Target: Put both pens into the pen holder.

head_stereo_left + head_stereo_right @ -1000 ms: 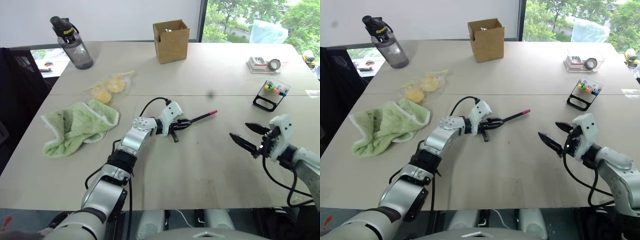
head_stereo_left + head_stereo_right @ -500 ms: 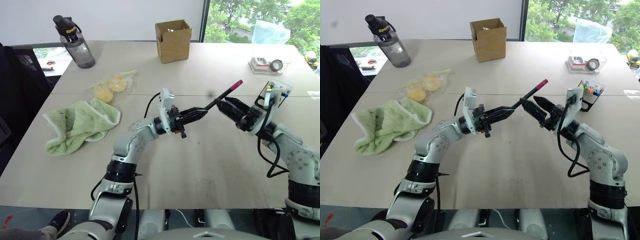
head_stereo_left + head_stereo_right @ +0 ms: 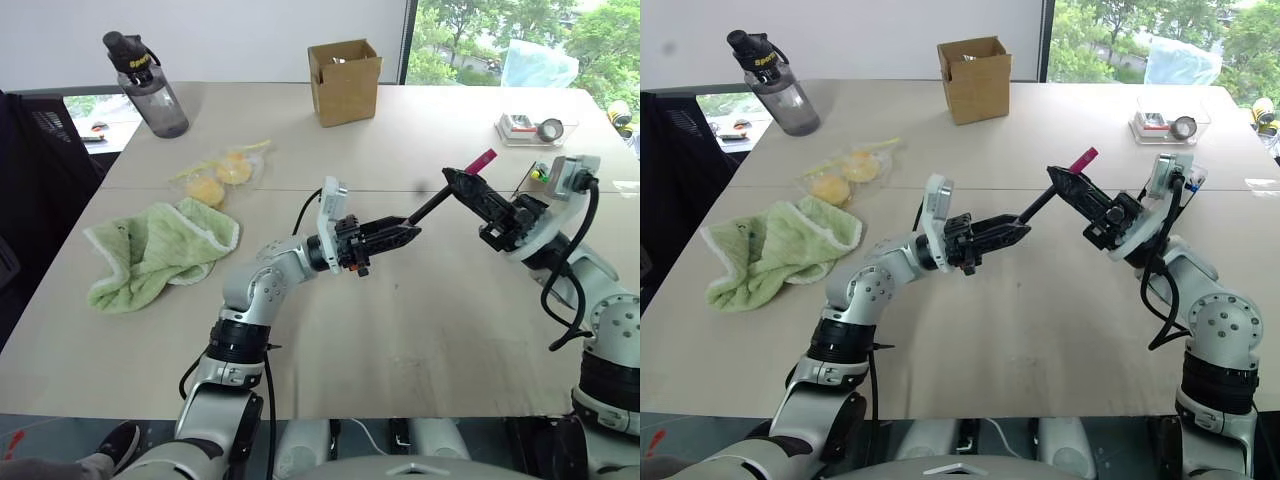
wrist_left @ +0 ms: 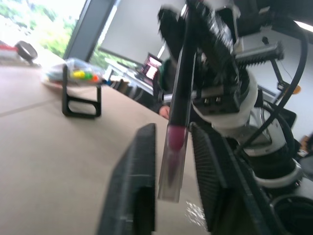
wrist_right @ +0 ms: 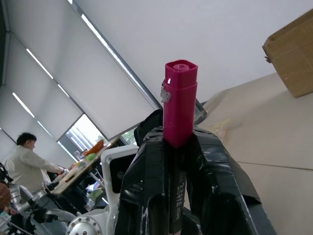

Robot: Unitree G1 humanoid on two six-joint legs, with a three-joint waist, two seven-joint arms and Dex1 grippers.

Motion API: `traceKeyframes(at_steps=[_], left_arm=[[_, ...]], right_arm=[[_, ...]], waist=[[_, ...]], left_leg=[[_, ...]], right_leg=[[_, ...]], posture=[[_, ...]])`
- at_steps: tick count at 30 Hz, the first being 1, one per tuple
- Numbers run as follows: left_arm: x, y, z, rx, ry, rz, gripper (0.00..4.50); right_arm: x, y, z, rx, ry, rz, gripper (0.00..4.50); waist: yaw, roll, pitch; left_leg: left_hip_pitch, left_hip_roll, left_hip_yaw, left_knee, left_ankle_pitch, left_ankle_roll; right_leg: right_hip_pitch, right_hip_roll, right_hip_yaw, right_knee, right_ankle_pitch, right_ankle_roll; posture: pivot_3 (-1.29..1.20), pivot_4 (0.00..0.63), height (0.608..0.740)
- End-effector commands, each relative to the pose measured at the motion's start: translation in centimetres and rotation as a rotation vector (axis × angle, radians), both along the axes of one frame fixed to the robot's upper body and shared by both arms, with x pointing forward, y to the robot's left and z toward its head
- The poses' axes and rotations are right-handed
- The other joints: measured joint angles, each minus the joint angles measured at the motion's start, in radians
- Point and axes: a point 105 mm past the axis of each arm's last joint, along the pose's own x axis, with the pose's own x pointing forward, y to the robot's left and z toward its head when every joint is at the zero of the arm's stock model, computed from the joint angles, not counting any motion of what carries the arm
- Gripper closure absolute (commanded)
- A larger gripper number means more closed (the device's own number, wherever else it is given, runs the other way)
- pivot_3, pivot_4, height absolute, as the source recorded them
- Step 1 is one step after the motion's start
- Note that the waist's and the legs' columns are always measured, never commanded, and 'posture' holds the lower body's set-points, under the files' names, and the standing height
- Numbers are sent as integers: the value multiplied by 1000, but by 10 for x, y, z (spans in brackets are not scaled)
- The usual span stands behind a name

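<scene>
Handover is underway: the pink pen (image 3: pixel 462 177) hangs above the worktop (image 3: pixel 400 320), clamped near its cap by the right gripper (image 3: pixel 463 184); the left gripper (image 3: pixel 405 233) fingers, clamped a second ago, now stand loose around its tail. Holder (image 3: pixel 545 178) awaits; blue pen unseen.

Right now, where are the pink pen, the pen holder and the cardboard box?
pink pen (image 5: pixel 179 105), right wrist view, magenta cap.
pen holder (image 4: pixel 80 93), left wrist view, black stand.
cardboard box (image 3: pixel 347 88), left eye view, front face.
</scene>
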Motion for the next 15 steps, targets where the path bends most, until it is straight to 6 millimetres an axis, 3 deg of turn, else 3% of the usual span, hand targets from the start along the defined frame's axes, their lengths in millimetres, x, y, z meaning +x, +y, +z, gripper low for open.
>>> traceKeyframes(at_steps=[1, 3, 5, 8, 12, 15], left_arm=[[5, -1, 13, 50, -119, 37, 1607], [13, 2, 12, 125, -208, 90, 707], [26, 9, 14, 195, -302, 172, 707], [39, 21, 32, 233, -414, 240, 707], [42, 23, 49, 270, -540, 269, 707], [37, 16, 57, 265, -574, 255, 707]], right_arm=[[2, -16, 14, -102, -103, -124, 4455], [11, -26, 14, -246, -160, -239, 4455], [16, -28, 19, -458, -285, -342, 4455], [9, -17, 38, -623, -465, -376, 4455], [8, -15, 26, -877, -625, -446, 4455], [16, -33, 24, -952, -684, -598, 4455]], waist=[[3, 0, 0], [3, 0, 0], [2, 0, 0], [-3, 1, 1], [1, 1, 1], [4, 0, 1]], left_leg=[[0, 0, 0, 0, 0, 0], [0, -1, 0, 0, 0, 0], [0, -1, 1, 0, 0, 0], [0, -1, 1, 0, 0, 0], [-1, 0, -1, -1, 0, 0], [-2, 0, 0, -1, 2, -4]], right_leg=[[0, 0, 0, 0, 0, 0], [0, 0, 0, 0, 0, 0], [0, 0, 0, -1, 0, 0], [-1, 0, 1, 0, 0, 0], [-1, 2, 0, -2, 0, 0], [-1, 0, 0, -3, 0, 0]], posture=[[0, 150, 736], [0, 150, 736], [0, 150, 736], [0, 150, 736], [0, 150, 736], [0, 150, 736]])
